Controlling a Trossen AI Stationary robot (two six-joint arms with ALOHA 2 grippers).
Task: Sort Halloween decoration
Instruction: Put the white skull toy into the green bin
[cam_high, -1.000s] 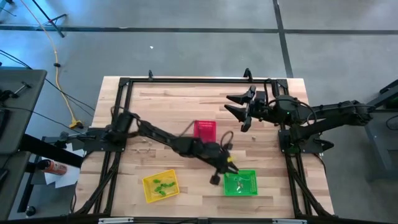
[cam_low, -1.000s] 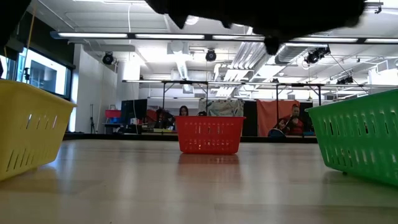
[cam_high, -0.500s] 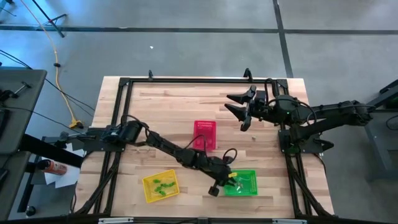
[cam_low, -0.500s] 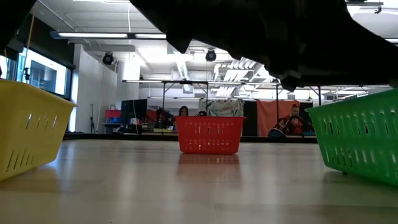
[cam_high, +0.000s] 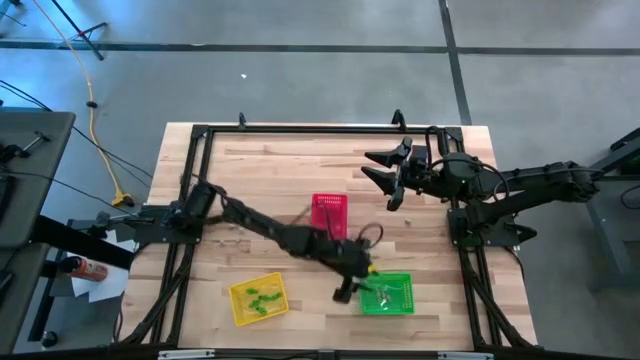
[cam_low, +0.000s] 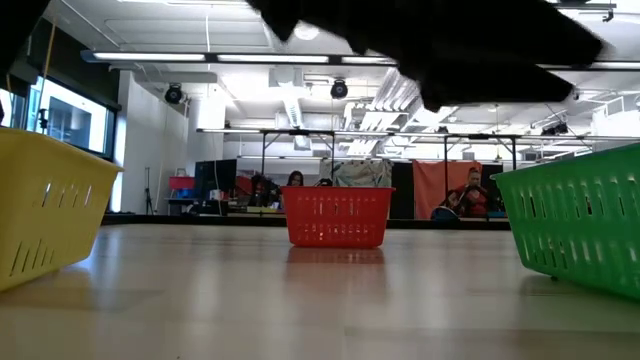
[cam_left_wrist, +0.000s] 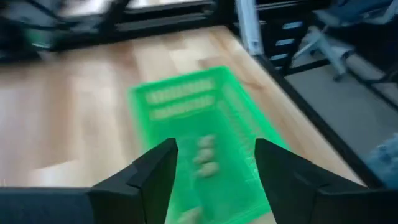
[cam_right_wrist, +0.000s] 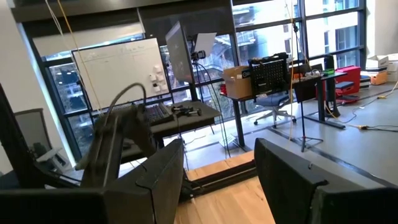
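Left gripper, fingers apart, hangs at the green mesh basket's left rim; pale trinkets lie inside. Left: yellow basket holds green trinkets. Red basket at centre. Pale wood-plank table. Right gripper waits far right, fingers apart.

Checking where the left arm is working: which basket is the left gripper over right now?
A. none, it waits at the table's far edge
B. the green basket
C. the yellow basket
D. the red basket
B: the high view shows the left gripper at the green basket's near-left rim, and the left wrist view looks into that basket between open fingers.
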